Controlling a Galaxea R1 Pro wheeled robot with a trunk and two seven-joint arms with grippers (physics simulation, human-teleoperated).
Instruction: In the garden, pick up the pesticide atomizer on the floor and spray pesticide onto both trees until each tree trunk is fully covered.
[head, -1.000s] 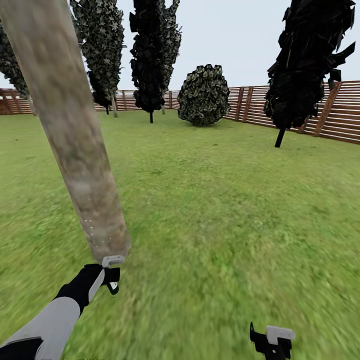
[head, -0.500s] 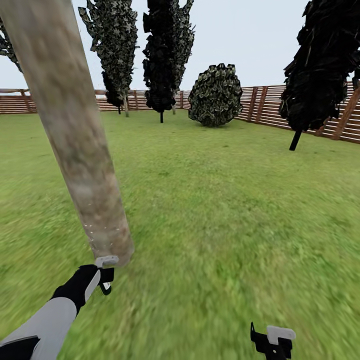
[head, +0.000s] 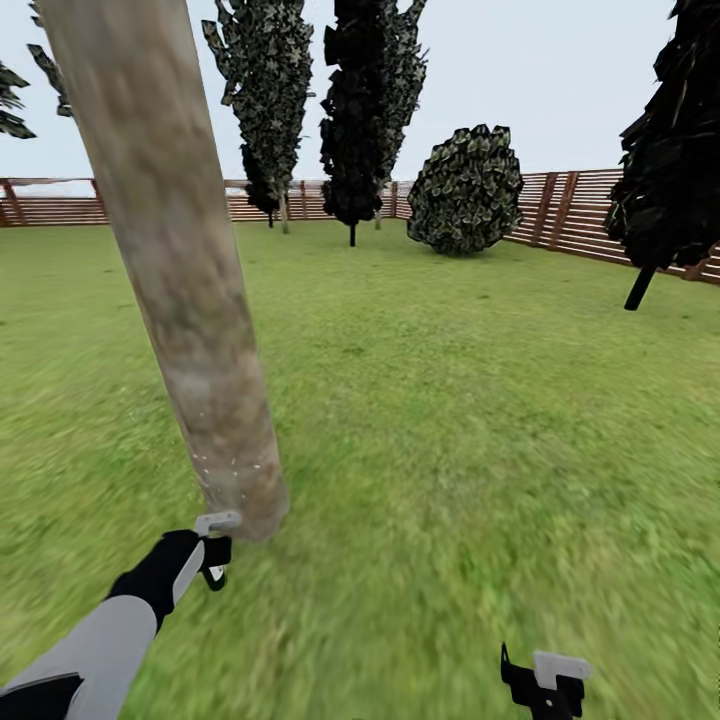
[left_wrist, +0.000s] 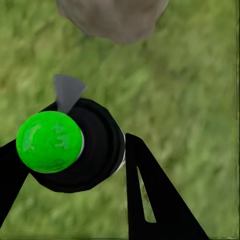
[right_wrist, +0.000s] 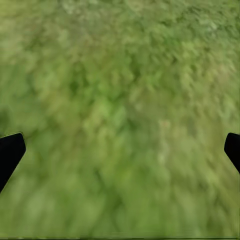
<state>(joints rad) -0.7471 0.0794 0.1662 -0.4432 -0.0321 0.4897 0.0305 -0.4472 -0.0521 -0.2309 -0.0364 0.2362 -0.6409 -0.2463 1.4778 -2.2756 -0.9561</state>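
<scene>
The left gripper (left_wrist: 70, 165) clamps the pesticide atomizer (left_wrist: 72, 150), green cap up, just beside the foot of the tree trunk (head: 190, 290), where about ten white specks (head: 225, 470) show. The right gripper (head: 545, 685) hangs wide over grass (head: 480, 400).

The left arm, grey-sleeved with a black wrist, reaches forward and down; its left pincer (head: 214, 550) is clamped around a round black-and-green object. The right pincer (head: 545, 682) hangs low, fingers spread wide apart, holding nothing.
</scene>
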